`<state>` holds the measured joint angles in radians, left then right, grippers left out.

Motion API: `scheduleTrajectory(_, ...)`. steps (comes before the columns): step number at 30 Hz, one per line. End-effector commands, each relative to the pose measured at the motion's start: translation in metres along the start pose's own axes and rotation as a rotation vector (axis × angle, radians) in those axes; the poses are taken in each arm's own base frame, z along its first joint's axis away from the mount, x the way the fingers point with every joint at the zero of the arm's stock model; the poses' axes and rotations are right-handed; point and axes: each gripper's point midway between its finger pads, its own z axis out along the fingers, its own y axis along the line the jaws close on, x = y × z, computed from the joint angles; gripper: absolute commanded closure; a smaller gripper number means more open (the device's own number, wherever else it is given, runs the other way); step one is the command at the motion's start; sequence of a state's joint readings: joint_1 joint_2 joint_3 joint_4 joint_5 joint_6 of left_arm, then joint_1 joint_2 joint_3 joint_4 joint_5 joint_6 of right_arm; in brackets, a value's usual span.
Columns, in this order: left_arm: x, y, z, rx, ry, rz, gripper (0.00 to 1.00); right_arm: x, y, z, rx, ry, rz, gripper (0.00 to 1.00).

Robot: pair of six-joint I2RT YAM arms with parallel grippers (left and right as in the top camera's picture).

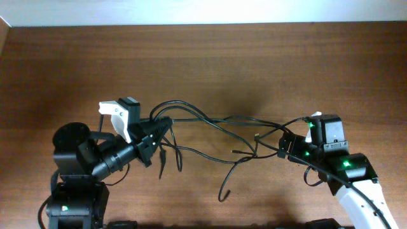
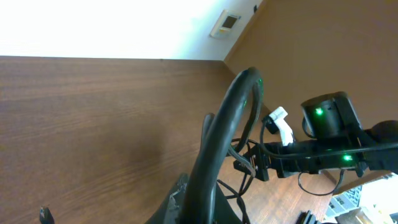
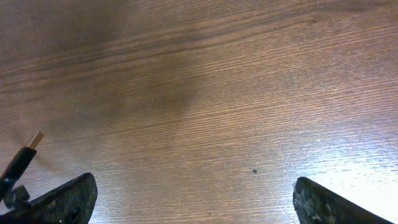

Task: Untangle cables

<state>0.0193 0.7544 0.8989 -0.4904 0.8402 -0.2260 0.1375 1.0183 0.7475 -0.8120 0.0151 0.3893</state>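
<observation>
Overhead view from where you stand: where are the cables (image 1: 222,124)?

Loose black tangle on the brown table (image 1: 254,57), starting right at the left gripper (image 1: 165,124) and trailing away from it in loops, a few ends lying free further out.

Is that left gripper holding anything?

Its fingers (image 1: 156,129) are pinched together on the cables at the near end of the tangle. On its wrist view one strand (image 2: 230,118) arches up close to the lens.

And the right gripper (image 1: 282,146)?

It sits at the end of the tangle farthest from the left gripper, just beside the strands there. I can't tell from above whether it touches them.

Fingers?

Spread wide. Its wrist view shows both fingers (image 3: 68,199) low in the picture, with the table's wood grain showing between them, and a metal-tipped plug (image 3: 26,152) at the edge beside one finger.
</observation>
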Motion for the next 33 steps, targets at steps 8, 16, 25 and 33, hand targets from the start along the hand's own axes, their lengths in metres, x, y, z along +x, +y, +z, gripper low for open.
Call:
scheduleTrajectory(8, -0.022, 0.007, -0.016, -0.077, -0.073, 0.028, 1.0, 0.0, -0.018, 0.003, 0.085, -0.011, 0.033, 0.01)
scheduleTrajectory(16, -0.024, 0.025, -0.018, -0.178, -0.087, 0.025, 1.0, 0.0, -0.018, 0.003, 0.087, -0.01, 0.032, 0.01)
scheduleTrajectory(25, -0.026, 0.039, -0.022, -0.265, -0.092, 0.09, 1.0, 0.001, -0.021, 0.003, 0.099, -0.009, 0.032, 0.01)
scheduleTrajectory(33, -0.017, 0.066, -0.033, -0.414, -0.055, 0.109, 1.0, 0.002, -0.024, 0.003, 0.118, -0.005, 0.031, 0.01)
